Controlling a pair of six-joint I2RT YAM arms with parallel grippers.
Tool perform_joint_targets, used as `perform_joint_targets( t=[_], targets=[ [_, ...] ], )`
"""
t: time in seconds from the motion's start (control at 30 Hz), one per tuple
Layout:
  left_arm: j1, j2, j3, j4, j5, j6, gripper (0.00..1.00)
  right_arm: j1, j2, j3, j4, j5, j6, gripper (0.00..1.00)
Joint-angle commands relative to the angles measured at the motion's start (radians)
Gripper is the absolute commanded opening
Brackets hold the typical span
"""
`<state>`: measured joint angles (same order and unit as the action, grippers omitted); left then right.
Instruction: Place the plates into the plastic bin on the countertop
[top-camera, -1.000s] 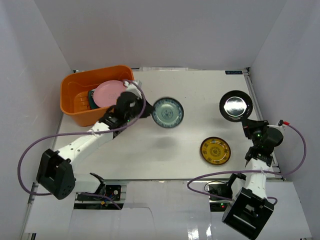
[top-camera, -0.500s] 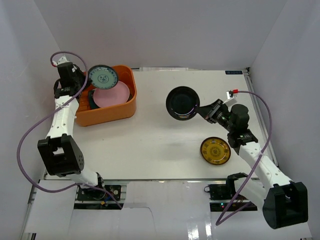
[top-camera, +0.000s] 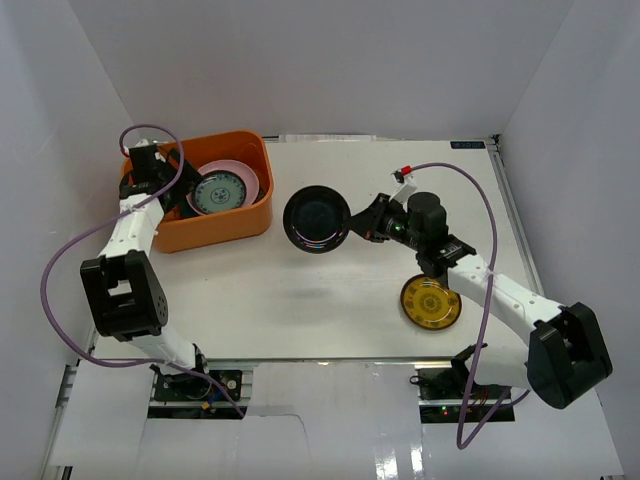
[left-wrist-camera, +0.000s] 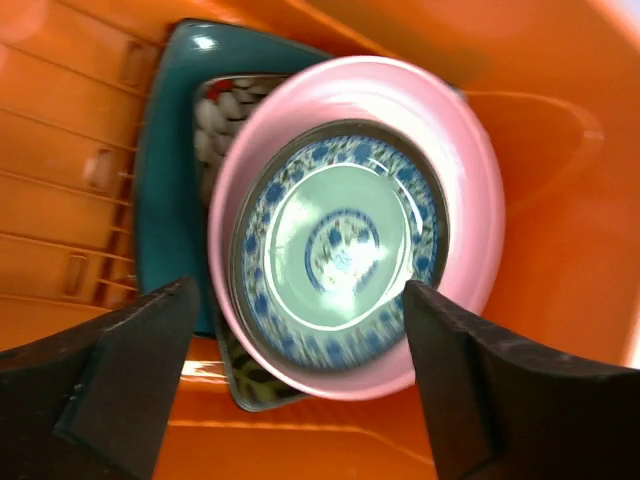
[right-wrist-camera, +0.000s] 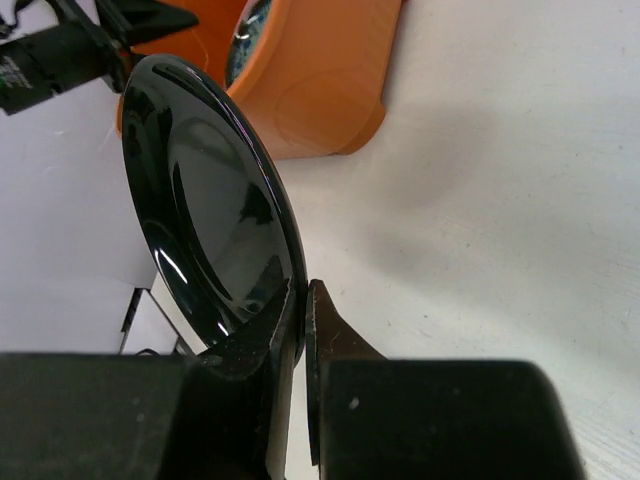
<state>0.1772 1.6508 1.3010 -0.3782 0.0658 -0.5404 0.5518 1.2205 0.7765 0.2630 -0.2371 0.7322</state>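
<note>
- Holding the black plate (top-camera: 316, 219) tilted on edge above the table (top-camera: 300, 290), just right of the plastic bin (top-camera: 215, 232), my right pincer (right-wrist-camera: 303, 320) clamped on its rim.
- My left pincer (left-wrist-camera: 300, 288) hangs over the bin with its fingers spread apart.
- Blue-patterned plate (left-wrist-camera: 340, 245) lies in the pink plate (left-wrist-camera: 470, 200), stacked over the teal square plate (left-wrist-camera: 165, 180), all inside the bin.
- Yellow-patterned plate (top-camera: 431, 302) sits flat on the table by my right arm.

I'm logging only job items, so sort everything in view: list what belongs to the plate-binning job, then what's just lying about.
Job: orange plastic bin; blue-patterned plate, pink plate and teal square plate inside it; black round plate in the right gripper; yellow-patterned plate on the countertop.
Lying about: purple cable; small label at the far edge.
</note>
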Motion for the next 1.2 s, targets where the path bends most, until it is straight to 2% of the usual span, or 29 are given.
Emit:
perform_joint_targets(
  t=[0.0,0.1,0.23,0.27,0.37,0.47,0.57,0.7,0.77,0.8,0.83,0.9,0.97,1.0,1.07,1.1,1.17],
  targets=[
    [0.005,-0.17,-0.015,0.073,0.106,-0.032,0.95,0.023,0.025,0.075,0.018,0.035,-0.033,0.08],
    [0.002,-0.279,-0.058,0.105,0.163,-0.058,0.96,0.039,0.053,0.096,0.01,0.029,-0.031,0.08],
    [-0.1,-0.486,-0.166,0.116,0.279,-0.03,0.82,0.056,0.079,0.118,0.009,-0.002,-0.025,0.08],
    [-0.157,-0.508,-0.183,0.099,0.34,-0.021,0.79,0.057,0.083,0.122,0.005,-0.008,-0.027,0.08],
    [-0.257,-0.568,-0.258,0.032,0.461,0.022,0.78,0.071,0.085,0.124,-0.005,-0.027,-0.034,0.08],
    [-0.304,-0.597,-0.353,0.012,0.584,0.043,0.79,0.079,0.088,0.116,-0.004,-0.051,-0.031,0.08],
    [-0.379,-0.605,-0.43,0.024,0.592,0.072,0.79,0.089,0.094,0.104,0.013,-0.068,-0.017,0.08],
    [-0.421,-0.577,-0.462,0.03,0.54,0.099,0.75,0.096,0.106,0.084,0.035,-0.094,-0.002,0.08],
    [-0.427,-0.571,-0.462,0.048,0.54,0.099,0.6,0.097,0.108,0.075,0.035,-0.094,-0.001,0.08],
    [-0.429,-0.568,-0.463,0.056,0.536,0.096,0.49,0.097,0.108,0.073,0.033,-0.094,-0.001,0.08],
    [-0.429,-0.571,-0.463,0.068,0.531,0.088,0.22,0.099,0.105,0.066,0.033,-0.09,-0.001,0.08],
    [-0.429,-0.575,-0.465,0.082,0.528,0.079,0.04,0.099,0.097,0.055,0.016,-0.076,-0.004,0.08],
    [-0.43,-0.588,-0.468,0.108,0.526,0.065,0.0,0.099,0.077,0.034,0.001,-0.041,-0.014,0.18],
    [-0.43,-0.591,-0.47,0.125,0.523,0.06,0.0,0.097,0.067,0.024,-0.014,-0.036,-0.023,0.38],
    [-0.43,-0.602,-0.476,0.142,0.519,0.04,0.0,0.096,0.021,-0.011,-0.053,0.013,-0.048,0.61],
    [-0.43,-0.608,-0.485,0.153,0.519,0.03,0.0,0.088,-0.004,-0.025,-0.085,0.039,-0.078,0.79],
    [-0.43,-0.631,-0.497,0.185,0.523,0.016,0.0,0.065,-0.102,-0.087,-0.192,0.144,-0.1,0.87]
  ],
)
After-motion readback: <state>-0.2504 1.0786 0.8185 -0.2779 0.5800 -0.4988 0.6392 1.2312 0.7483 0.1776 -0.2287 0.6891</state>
